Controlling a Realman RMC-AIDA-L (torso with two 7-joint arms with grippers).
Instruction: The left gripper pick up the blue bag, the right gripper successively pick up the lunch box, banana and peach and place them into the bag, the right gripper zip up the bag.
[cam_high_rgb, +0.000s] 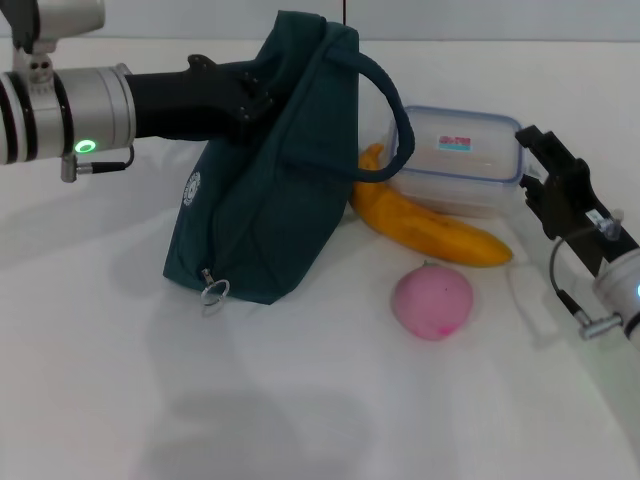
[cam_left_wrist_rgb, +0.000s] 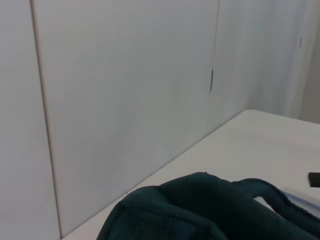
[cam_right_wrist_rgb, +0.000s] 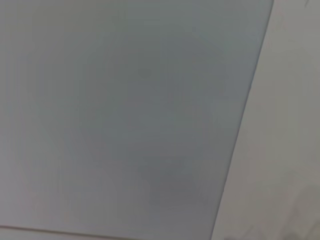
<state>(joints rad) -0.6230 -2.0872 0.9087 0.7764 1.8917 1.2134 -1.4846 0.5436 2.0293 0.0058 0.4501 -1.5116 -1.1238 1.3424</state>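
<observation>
My left gripper (cam_high_rgb: 255, 98) reaches in from the left and is shut on the top edge of the blue bag (cam_high_rgb: 270, 190). The bag stands tilted, its bottom on the table and its handle looping to the right. The left wrist view shows the bag's top (cam_left_wrist_rgb: 210, 212) at its bottom edge. The clear lunch box (cam_high_rgb: 460, 155) with a blue-rimmed lid lies behind the yellow banana (cam_high_rgb: 425, 228). The pink peach (cam_high_rgb: 432, 302) sits nearer the front. My right gripper (cam_high_rgb: 532, 168) is open just beside the lunch box's right end, holding nothing.
A metal zipper ring (cam_high_rgb: 213, 292) hangs at the bag's lower front corner. The white table (cam_high_rgb: 300, 400) stretches forward of the bag and fruit. A pale wall (cam_left_wrist_rgb: 125, 100) fills most of the left wrist view, and the right wrist view shows only a plain surface.
</observation>
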